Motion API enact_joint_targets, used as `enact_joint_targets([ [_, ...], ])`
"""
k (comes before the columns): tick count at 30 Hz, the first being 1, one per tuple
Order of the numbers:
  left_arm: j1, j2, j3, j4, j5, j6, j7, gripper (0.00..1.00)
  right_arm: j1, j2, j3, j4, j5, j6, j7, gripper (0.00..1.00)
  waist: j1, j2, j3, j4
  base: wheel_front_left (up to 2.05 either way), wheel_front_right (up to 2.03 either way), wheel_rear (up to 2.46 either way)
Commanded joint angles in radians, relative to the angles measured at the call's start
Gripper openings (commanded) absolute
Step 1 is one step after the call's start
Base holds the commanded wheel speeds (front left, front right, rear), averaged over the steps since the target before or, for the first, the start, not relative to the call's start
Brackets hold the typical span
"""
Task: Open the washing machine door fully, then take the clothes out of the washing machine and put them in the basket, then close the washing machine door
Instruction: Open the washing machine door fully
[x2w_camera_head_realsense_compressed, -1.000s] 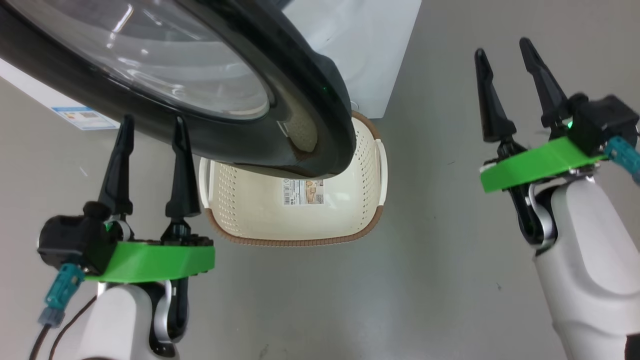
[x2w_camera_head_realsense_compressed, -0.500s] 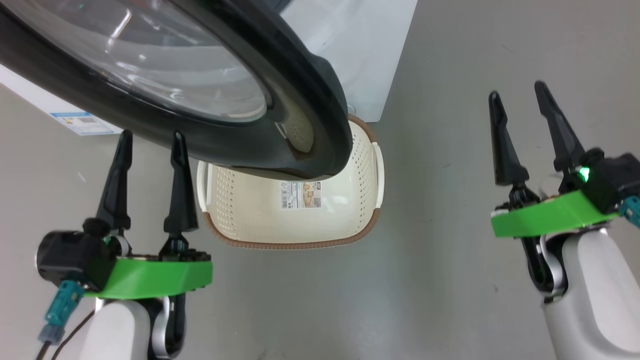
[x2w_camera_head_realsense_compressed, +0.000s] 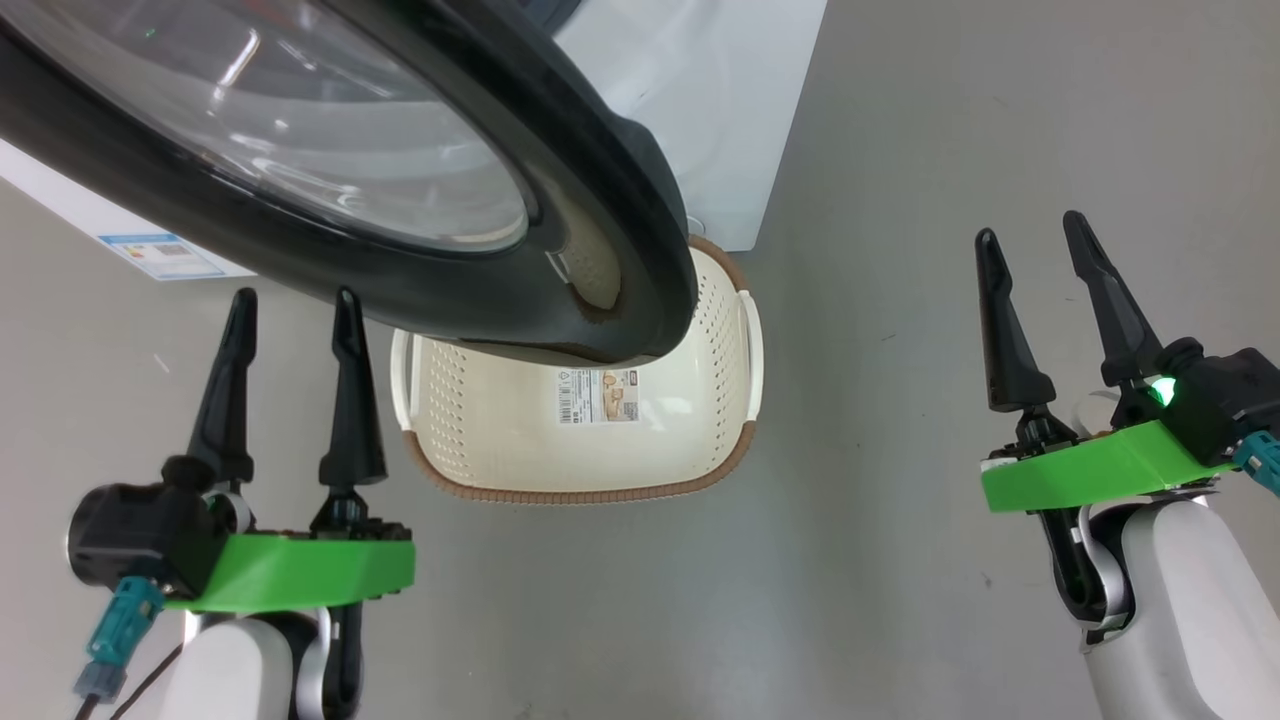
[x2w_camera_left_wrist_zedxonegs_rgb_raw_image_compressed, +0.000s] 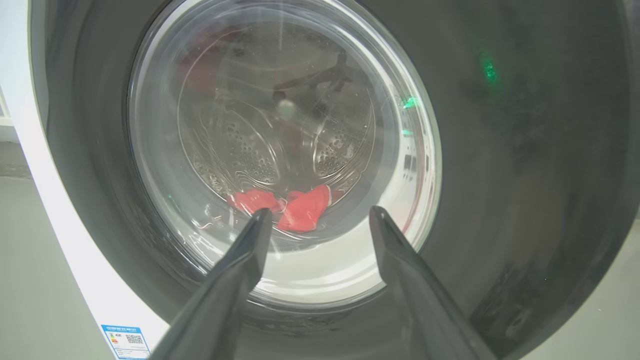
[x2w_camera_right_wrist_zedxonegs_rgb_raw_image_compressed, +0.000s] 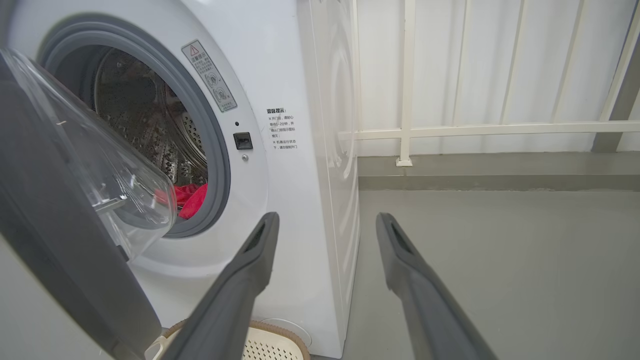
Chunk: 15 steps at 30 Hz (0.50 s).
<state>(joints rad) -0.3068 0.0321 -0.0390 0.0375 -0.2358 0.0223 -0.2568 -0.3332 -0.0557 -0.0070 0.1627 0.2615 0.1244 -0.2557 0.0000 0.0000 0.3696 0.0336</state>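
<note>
Two open, empty claws: left gripper (x2w_camera_head_realsense_compressed: 296, 300), right gripper (x2w_camera_head_realsense_compressed: 1031, 228).
I am judging the clothes (x2w_camera_right_wrist_zedxonegs_rgb_raw_image_compressed: 187, 197) soft, light, best pinched at a raised fold; the washing machine door (x2w_camera_head_realsense_compressed: 620, 200) rigid, glossy, best pushed at its rim.

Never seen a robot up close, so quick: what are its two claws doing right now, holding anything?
Left gripper: open, holding nothing.
Right gripper: open, holding nothing.

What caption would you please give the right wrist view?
Open right gripper before the washing machine, door partly open, red clothes inside.
</note>
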Motion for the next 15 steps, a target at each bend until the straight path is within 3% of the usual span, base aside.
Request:
enact_joint_targets([
  [1,0.009,0.018,0.030,-0.018,0.006,-0.010,-0.005,1.00,0.008,0.005,0.024,-0.021,0.003,0.006,-0.006,1.00,0.0000,0.0000,-0.001,0.003,0.00,0.00,0.00],
  [3,0.008,0.018,0.029,-0.017,0.006,-0.012,-0.005,1.00,0.004,0.005,0.024,-0.020,0.003,0.006,-0.006,1.00,0.0000,0.0000,-0.001,0.004,0.00,0.00,0.00],
  [4,0.008,0.018,0.028,-0.017,0.006,-0.012,-0.005,1.00,0.003,0.005,0.025,-0.018,0.007,0.006,-0.006,0.93,0.0000,0.0000,-0.001,0.005,0.00,0.00,0.00],
  [5,0.008,0.018,0.028,-0.017,0.006,-0.012,-0.005,1.00,0.003,0.005,0.025,-0.018,0.007,0.006,-0.006,0.93,0.0000,0.0000,-0.001,0.005,0.00,0.00,0.00],
  [6,0.007,0.018,0.026,-0.018,0.008,-0.013,-0.005,1.00,-0.003,0.005,0.032,-0.009,0.015,0.006,-0.006,0.00,0.0000,0.0000,0.000,0.006,0.00,0.00,0.00],
  [10,0.006,0.018,0.027,-0.020,0.010,-0.013,-0.005,1.00,-0.026,0.005,0.046,0.011,0.052,0.006,-0.006,0.00,0.0000,0.0000,0.003,0.006,0.00,0.00,0.00],
  [15,0.003,0.018,0.028,-0.016,0.018,-0.012,-0.005,1.00,-0.095,0.005,0.111,0.041,0.235,0.006,-0.006,0.00,0.0000,0.0000,0.007,0.007,0.00,0.00,0.00],
])
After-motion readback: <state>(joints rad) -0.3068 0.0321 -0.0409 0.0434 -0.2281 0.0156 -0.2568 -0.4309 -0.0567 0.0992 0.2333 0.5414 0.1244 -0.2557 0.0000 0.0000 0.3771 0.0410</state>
